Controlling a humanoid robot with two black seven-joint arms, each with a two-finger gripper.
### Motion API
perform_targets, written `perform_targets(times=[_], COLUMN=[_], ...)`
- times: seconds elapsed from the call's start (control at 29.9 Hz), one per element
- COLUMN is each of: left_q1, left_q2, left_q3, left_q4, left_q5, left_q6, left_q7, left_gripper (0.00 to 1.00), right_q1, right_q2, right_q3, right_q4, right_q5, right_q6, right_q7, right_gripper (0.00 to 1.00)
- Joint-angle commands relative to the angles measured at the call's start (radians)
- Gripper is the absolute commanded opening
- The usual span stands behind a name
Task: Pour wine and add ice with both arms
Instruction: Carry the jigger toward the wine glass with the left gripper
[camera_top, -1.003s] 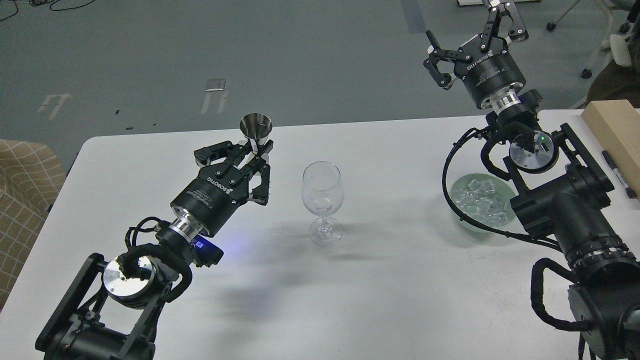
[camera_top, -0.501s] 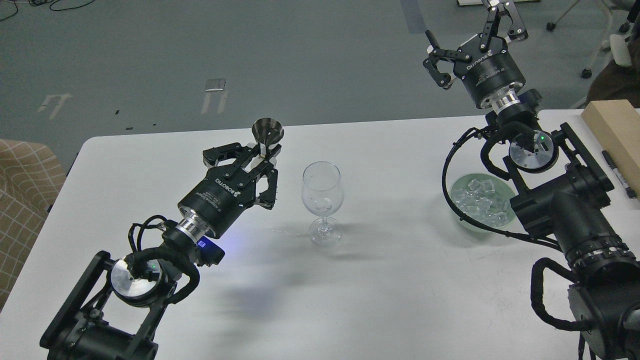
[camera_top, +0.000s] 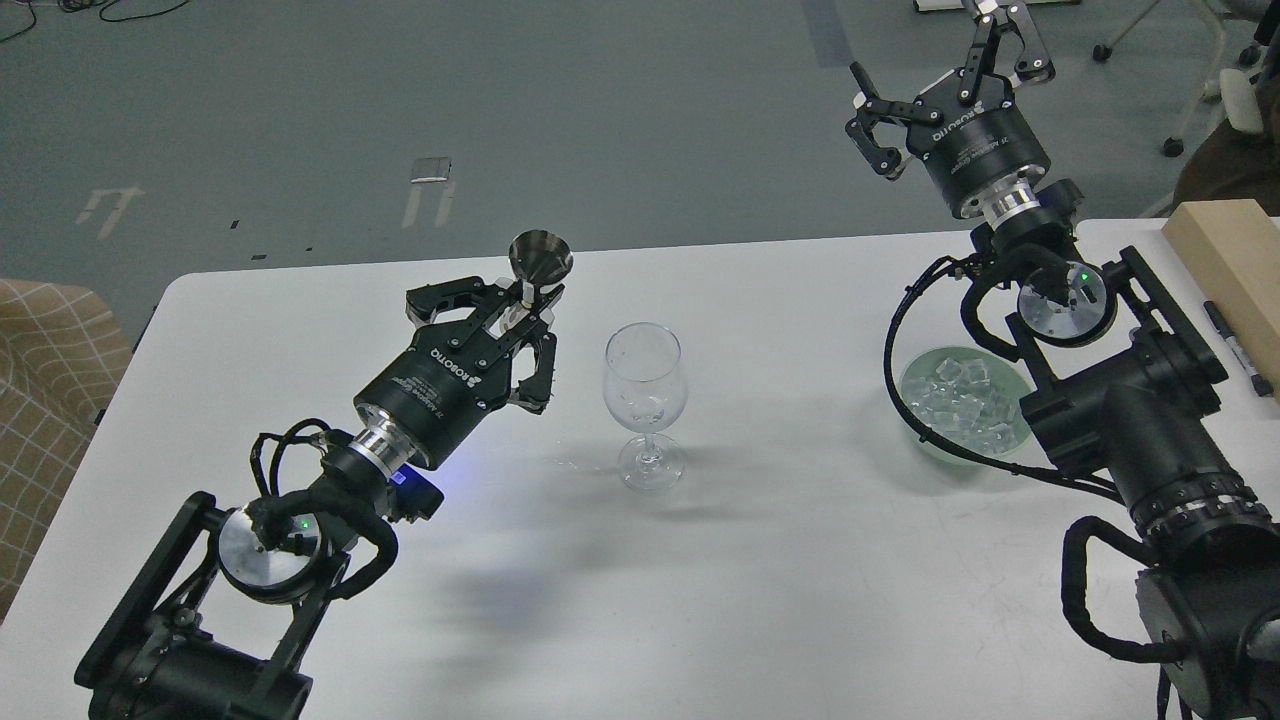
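The white desk (camera_top: 780, 600) is seen with its rounded far-left corner and far edge in full view, grey floor beyond. A wide bare stretch of desk lies open in front of the glass (camera_top: 644, 400), and more open room is found between the glass and the bowl (camera_top: 920, 440). The right side is more crowded: a wooden block (camera_top: 1235, 270) sits at the right edge, a marker (camera_top: 1238, 348) just beside it.

The left tool (camera_top: 528, 300) is held above the desk, just left of the glass, its fingers closed around the narrow stem of a steel cup (camera_top: 540, 258). The cup's mouth is turned up and toward the camera, tilted a little; it is apart from the glass rim.

The right tool (camera_top: 945, 75) is raised high past the desk's far edge, fingers spread wide, nothing held and nothing touched.

The glass stands upright mid-desk; a trace of something clear is seen low in its bowl, though what it is cannot be told. The ice (camera_top: 960, 405) is piled in the pale green bowl, partly hidden behind the right arm (camera_top: 1130, 420) and its cable.
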Motion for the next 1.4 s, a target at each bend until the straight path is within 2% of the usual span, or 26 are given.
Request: perform_targets(times=[0.0,0.7,1.37], left_q1=[-0.004,-0.079,-0.128], left_q2=[0.002,0.008,0.032], left_q3=[0.000,0.031,0.075], left_q4=[0.001,0.004,0.014], left_q5=[0.001,0.001,0.045], left_q6=[0.001,0.015,0.013], left_q7=[0.004,0.039,0.039], left_gripper=[0.21,0.21,0.21], right_q1=[-0.001,-0.003,-0.001], right_q2=[0.000,0.000,0.000], right_q3=[0.000,0.000,0.002], right_q4=[0.000,0.000,0.000], right_q5=[0.000,0.000,0.000], right_q6=[0.000,0.000,0.000], right_q7=[0.000,0.000,0.000], right_gripper=[1.00,1.00,1.00])
